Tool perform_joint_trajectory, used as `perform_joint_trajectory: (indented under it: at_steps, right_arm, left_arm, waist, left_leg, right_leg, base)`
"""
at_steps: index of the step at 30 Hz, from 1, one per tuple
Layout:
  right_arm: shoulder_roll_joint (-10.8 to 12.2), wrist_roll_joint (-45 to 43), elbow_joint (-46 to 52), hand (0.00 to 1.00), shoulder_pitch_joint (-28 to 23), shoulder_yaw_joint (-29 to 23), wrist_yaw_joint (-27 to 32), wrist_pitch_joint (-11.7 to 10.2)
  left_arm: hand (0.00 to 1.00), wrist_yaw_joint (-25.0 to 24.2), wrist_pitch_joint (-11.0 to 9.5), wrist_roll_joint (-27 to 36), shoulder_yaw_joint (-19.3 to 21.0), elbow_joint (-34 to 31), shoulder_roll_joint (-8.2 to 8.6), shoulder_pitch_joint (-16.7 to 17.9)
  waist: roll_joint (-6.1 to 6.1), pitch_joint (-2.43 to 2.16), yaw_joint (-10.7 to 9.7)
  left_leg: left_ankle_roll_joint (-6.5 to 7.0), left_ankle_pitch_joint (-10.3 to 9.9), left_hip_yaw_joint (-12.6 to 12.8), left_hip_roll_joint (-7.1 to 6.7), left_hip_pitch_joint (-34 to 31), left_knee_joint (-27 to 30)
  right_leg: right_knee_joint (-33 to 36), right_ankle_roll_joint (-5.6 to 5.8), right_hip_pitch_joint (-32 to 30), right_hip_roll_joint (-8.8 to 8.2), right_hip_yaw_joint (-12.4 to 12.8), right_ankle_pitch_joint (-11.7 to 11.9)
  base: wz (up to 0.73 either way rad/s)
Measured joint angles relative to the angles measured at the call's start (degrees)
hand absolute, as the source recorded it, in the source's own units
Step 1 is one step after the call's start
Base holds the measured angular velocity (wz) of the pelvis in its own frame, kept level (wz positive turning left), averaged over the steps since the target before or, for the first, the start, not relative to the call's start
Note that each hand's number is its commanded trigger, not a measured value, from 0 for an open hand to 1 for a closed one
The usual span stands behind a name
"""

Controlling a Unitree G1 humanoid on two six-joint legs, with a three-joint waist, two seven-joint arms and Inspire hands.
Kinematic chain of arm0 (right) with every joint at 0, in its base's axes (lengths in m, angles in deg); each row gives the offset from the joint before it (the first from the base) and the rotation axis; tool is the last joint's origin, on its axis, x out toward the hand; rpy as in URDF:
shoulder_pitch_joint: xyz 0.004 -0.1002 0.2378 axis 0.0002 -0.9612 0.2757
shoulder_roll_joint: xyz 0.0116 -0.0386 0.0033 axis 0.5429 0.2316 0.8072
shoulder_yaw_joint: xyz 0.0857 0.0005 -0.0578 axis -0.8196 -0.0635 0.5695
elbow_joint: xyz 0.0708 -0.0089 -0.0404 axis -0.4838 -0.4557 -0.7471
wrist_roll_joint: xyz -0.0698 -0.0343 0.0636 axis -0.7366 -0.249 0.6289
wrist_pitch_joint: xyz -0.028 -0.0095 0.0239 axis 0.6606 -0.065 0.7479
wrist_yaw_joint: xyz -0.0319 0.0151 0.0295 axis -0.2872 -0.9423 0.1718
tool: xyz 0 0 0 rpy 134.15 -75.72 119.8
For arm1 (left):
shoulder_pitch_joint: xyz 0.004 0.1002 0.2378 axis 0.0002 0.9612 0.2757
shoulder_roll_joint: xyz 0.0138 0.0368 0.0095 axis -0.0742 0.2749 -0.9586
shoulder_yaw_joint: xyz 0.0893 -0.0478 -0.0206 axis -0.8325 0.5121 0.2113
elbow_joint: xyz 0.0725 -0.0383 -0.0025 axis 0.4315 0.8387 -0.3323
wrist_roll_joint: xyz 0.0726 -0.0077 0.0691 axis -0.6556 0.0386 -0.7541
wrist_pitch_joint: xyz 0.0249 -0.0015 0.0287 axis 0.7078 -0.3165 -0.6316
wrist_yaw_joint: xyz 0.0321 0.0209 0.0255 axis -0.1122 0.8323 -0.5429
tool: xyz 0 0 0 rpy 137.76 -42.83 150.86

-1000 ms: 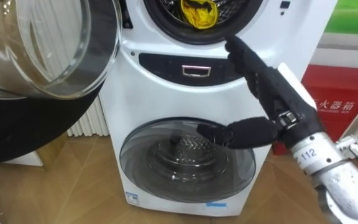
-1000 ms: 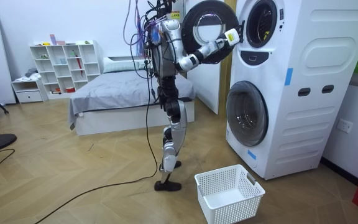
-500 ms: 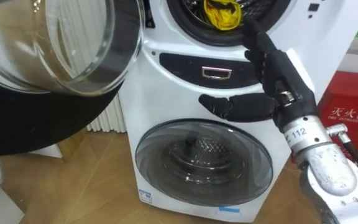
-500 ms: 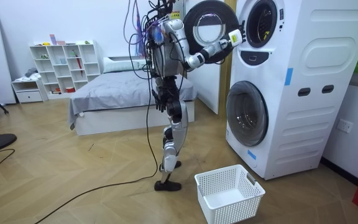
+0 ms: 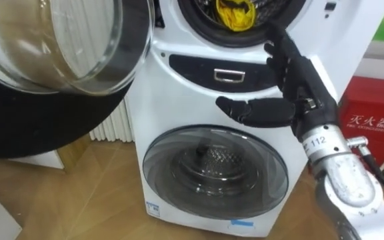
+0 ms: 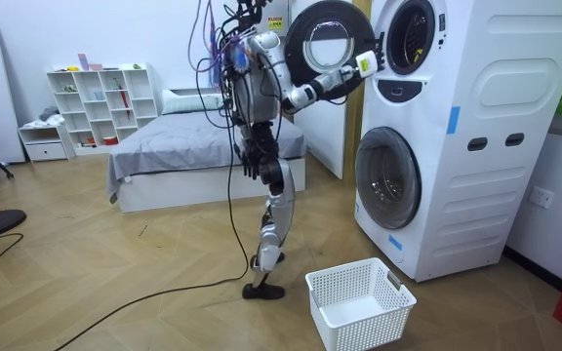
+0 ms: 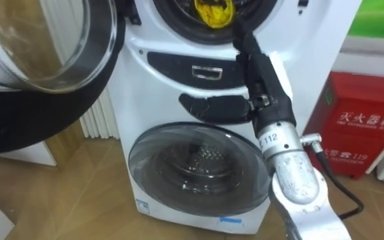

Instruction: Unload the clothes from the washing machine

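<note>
A yellow cloth (image 5: 235,15) lies bunched in the open upper drum of the white stacked washing machine (image 5: 179,93). My right hand (image 5: 292,100) is open just below that opening. Its fingers point up to the lower rim of the opening, right of the cloth, and the thumb sticks out to the left just below the dark control panel. It holds nothing. The upper round glass door (image 5: 65,47) is swung wide open at the left. In the room view my left hand (image 6: 253,159) hangs by my hip as I stand facing the machine.
The lower drum's glass door (image 5: 215,173) is closed. A red cabinet (image 5: 372,127) stands right of the machine and a white radiator (image 5: 115,123) to its left. A white laundry basket (image 6: 359,302) sits on the wooden floor near my feet.
My right hand has risen a little, bringing its fingertips up to the upper opening's lower rim. The eye view has shifted slightly. The yellow cloth has not moved.
</note>
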Motion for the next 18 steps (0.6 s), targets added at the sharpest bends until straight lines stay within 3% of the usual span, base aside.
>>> perform_joint_trajectory:
  at_steps: [2, 4, 5, 6, 7, 8, 9, 10, 14, 17, 18]
  right_arm:
    - [0.02, 0.33, -0.10, 0.00, 0.02, 0.05, 0.02, -0.34]
    - [0.36, 0.92, -0.13, 0.00, 0.42, 0.00, 0.19, -0.51]
    - [0.43, 1.09, -0.19, 0.00, 0.64, -0.18, 0.65, -0.70]
    - [0.34, 1.13, -0.59, 0.00, 1.07, -0.32, 1.08, -0.72]
    - [0.54, 1.12, -0.59, 0.00, 1.09, -0.25, 1.24, -0.61]
    - [0.55, 1.14, -0.47, 0.00, 1.11, -0.26, 1.18, -0.63]
    - [0.53, 1.18, -0.37, 0.00, 1.33, -0.40, 1.19, -1.00]
    - [0.36, 1.41, -0.42, 0.00, 1.34, -0.53, 1.47, -1.12]
    - [-0.30, 1.70, -0.40, 0.00, 1.30, -0.52, 2.41, -1.14]
    - [-0.48, 1.64, -0.42, 0.00, 1.27, -0.58, 2.86, -1.18]
    - [-0.86, 1.80, -0.42, 0.00, 1.27, -0.65, 3.28, -1.46]
  left_arm:
    - [0.00, 0.17, -0.20, 0.00, 0.27, 0.07, -0.07, 0.61]
    - [0.00, 0.46, -0.26, 0.02, 0.26, 0.17, -0.13, 1.67]
    - [0.00, 0.42, -0.28, 0.00, 0.26, 0.18, -0.02, 2.40]
    - [0.00, 0.28, -0.27, 0.02, 0.25, -0.06, 0.27, 3.20]
    - [0.00, 0.25, -0.26, 0.02, 0.27, -0.05, 0.18, 4.11]
    - [0.00, 0.21, -0.26, 0.02, 0.28, -0.05, 0.14, 4.51]
    - [0.00, -0.15, -0.36, 0.02, 0.30, -0.05, 0.11, 4.97]
    - [0.00, -0.37, -0.61, 0.05, 0.31, -0.10, 0.01, 4.96]
    - [0.00, -1.09, -2.30, 1.09, 0.39, -0.15, -0.17, 3.32]
    - [0.00, -0.73, -2.98, 1.29, 0.49, -0.10, -1.34, 0.83]
    - [0.00, -0.22, -3.40, 1.35, 0.43, -0.14, -1.96, -0.29]
  waist:
    - [-0.53, -0.38, 0.70]
    - [-1.89, 0.14, 0.84]
    - [-2.40, 0.27, 0.89]
    - [-2.43, 0.31, 1.29]
    - [-2.72, 0.17, 1.75]
    - [-2.87, 0.04, 1.77]
    - [-2.85, -0.06, 1.48]
    - [-3.38, -0.39, 1.15]
    - [-3.54, -0.61, 0.05]
    - [-3.07, -0.31, -1.88]
    - [-2.93, -0.18, -2.18]
  left_leg:
    - [-0.19, 0.12, 0.04, -0.03, -0.08, 0.03]
    - [-1.53, 0.74, -0.63, -0.38, -2.17, 2.67]
    - [-1.97, 0.93, -1.85, -0.76, -4.49, 0.33]
    - [-2.69, 2.48, -2.88, -0.63, -6.75, -4.68]
    - [-2.66, 6.52, -3.22, -0.41, -8.66, -7.18]
    - [-2.62, 8.19, -3.21, -0.44, -9.20, -8.26]
    - [-1.37, 10.88, -2.67, -0.58, -9.45, -8.48]
    - [0.12, 11.29, -2.44, -1.74, -9.36, -7.89]
    - [2.58, 7.87, 0.05, -4.62, -8.71, -5.37]
    - [4.27, 5.97, 1.49, -7.29, -5.63, -6.31]
    - [4.78, 4.96, 1.96, -7.91, -4.15, -6.55]
  right_leg:
    - [1.20, -0.57, -0.47, -0.39, 0.06, -0.92]
    - [0.96, -0.80, 0.33, -1.04, 0.19, -0.97]
    - [0.56, -0.64, 0.71, -1.40, 0.32, -1.06]
    - [0.46, -0.11, 0.78, -1.52, 0.46, -1.36]
    - [0.33, 0.72, 1.18, -2.03, 0.71, -1.94]
    - [0.30, 1.16, 1.35, -2.33, 0.83, -2.25]
    - [0.13, 2.17, 1.63, -2.77, 0.94, -2.80]
    - [-0.50, 3.60, 1.78, -3.67, 1.01, -2.70]
    - [-0.12, 5.28, 2.99, -6.85, 3.79, -2.42]
    - [9.28, 5.94, 0.81, -10.44, 5.12, -2.28]
    - [14.32, 7.24, -0.67, -11.86, 5.26, -1.25]
  base:
    - [0.07]
    - [0.14]
    - [0.13]
    - [0.00]
    - [-0.12]
    - [-0.09]
    - [-0.05]
    - [-0.07]
    - [-0.09]
    - [0.00]
    - [-0.06]
